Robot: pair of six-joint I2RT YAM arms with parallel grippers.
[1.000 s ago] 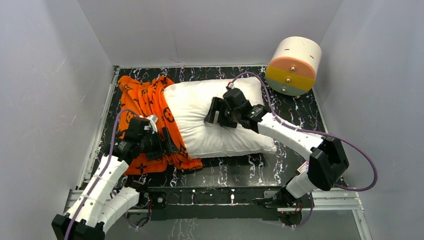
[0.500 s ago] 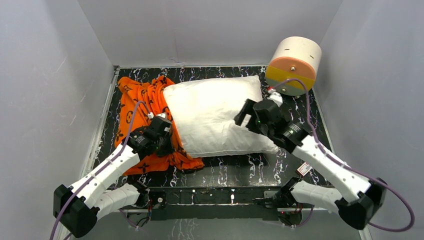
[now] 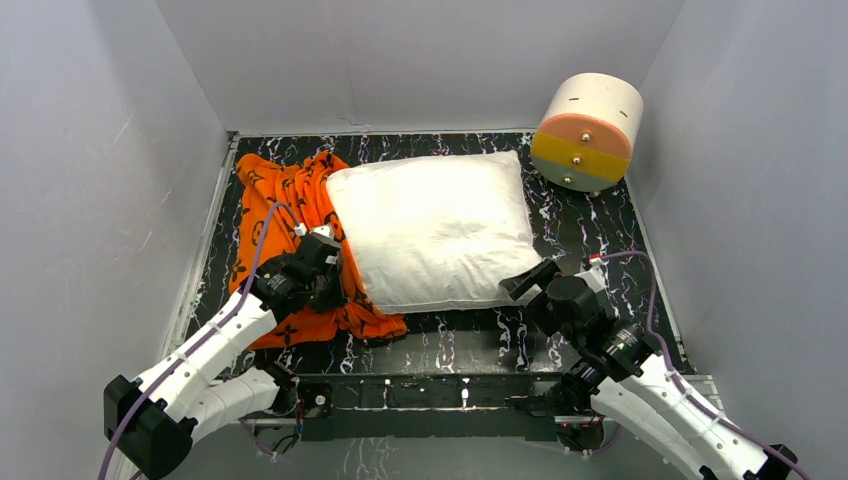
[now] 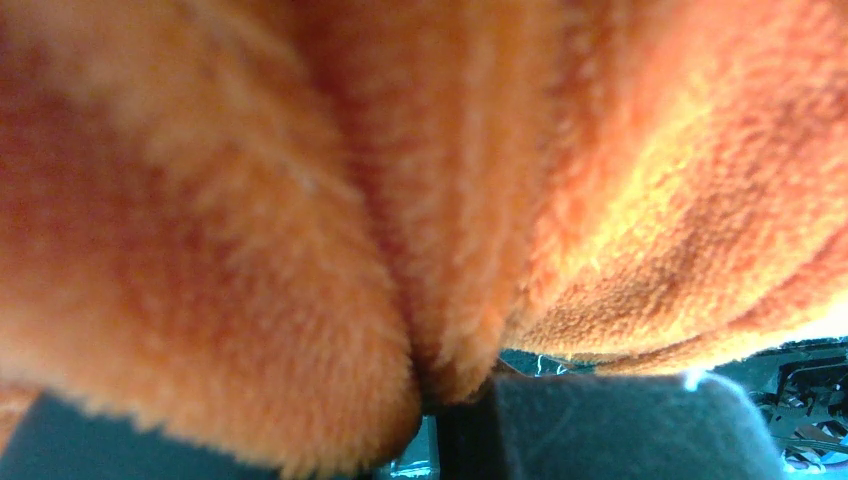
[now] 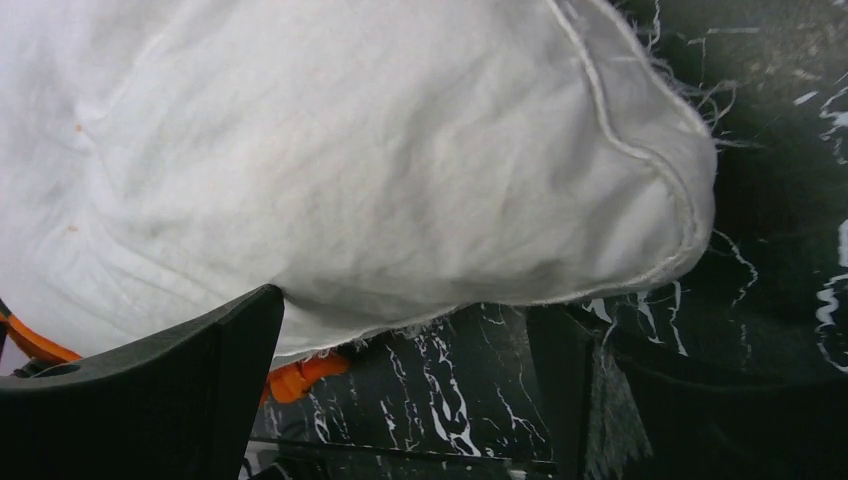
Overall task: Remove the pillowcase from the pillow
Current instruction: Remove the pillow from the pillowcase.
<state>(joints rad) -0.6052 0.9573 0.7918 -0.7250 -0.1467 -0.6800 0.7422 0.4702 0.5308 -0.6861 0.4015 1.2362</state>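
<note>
At the left of the overhead frame the pillowcase [image 3: 285,205] lies bunched on the desk [image 3: 450,340]. The left tool [image 3: 330,280] is clamped shut on a fold of it (the wrist view shows fleecy pile squeezed between the pads). The cloth looks light, limp and clingy, so a thick gathered fold is the likeliest hold. At centre frame the plump, soft pillow [image 3: 435,230] lies mostly bare, though I cannot tell whether its left end is tucked inside. At lower right, the right tool [image 3: 525,305] gapes wide and empty beside the pillow's corner.

Fuzzy orange pillowcase [image 4: 300,200] fold, pinched by pincer [image 4: 452,415]
</note>
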